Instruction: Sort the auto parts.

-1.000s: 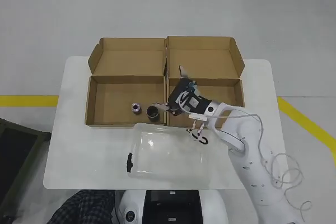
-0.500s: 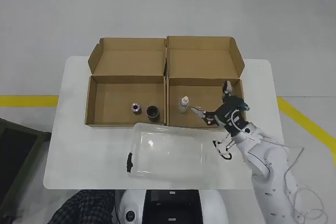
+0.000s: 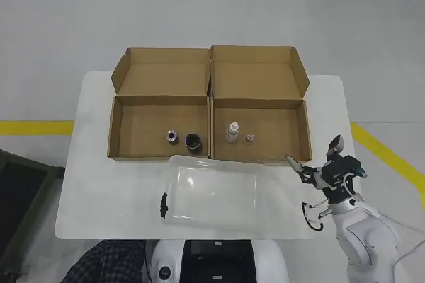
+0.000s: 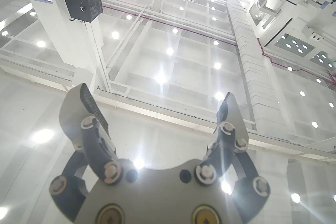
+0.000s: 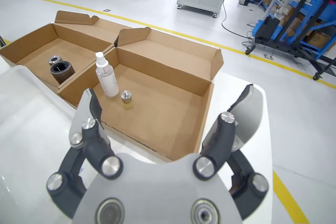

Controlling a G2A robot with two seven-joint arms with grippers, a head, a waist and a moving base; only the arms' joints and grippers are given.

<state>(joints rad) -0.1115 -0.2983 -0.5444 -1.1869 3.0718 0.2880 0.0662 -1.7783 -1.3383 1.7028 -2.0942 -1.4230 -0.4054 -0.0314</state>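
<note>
Just beside the box [image 3: 308,134], right gripper [image 3: 313,153] hangs open.

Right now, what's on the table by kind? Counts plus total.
Cardboard boxes: 2
Clear plastic bin: 1
White spray bottle: 1
Small yellowish bottle with metal cap: 1
Dark sleeve: 1
Small silver cylinder: 1
Total: 7

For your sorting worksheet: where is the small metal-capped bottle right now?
In the top view, the small metal-capped bottle stands in the right cardboard box, close beside the white spray bottle but not touching it.
</note>
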